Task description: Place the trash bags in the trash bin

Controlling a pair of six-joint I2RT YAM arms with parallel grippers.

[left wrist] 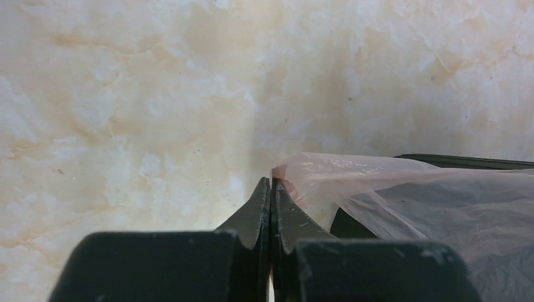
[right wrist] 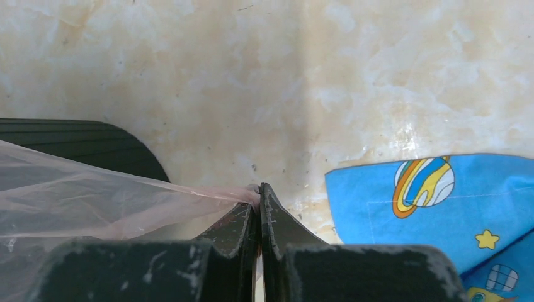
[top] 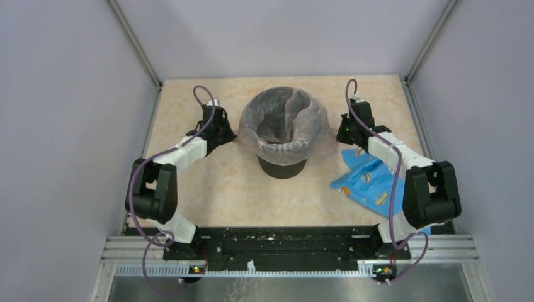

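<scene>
Beige marbled tabletop (top: 220,189), boxed on three sides by pale lavender walls (top: 63,126).

Orientation: the trash bin (top: 282,168) is seen upright at mid-table, mouth upward, only its black lower part exposed. The trash bag (top: 283,123) is seated in it, mouth open upward, with the film turned out over the rim and hanging down the outside. The bag's edge is drawn out to both sides, so its long axis runs left to right across the table, its ends below the rim.

Grippers: the left gripper (left wrist: 271,189) is noted at the bin's left side, jaws pressed together, with a pink corner of film pinched at the tips. The right gripper (right wrist: 259,192) is noted at the bin's right side, jaws likewise closed, the film tapering to a point caught between them. Both are held just outside the rim, below rim height, facing each other across the bin.

Clearance: open tabletop is recorded between the bin and the arm bases, and to the bin's near left. A blue printed sheet (top: 368,182) lies flat beneath the right arm, near the bin's base but apart from it. A narrower strip of table is left behind the bin before the far wall. The left arm is close to the left wall rail.
</scene>
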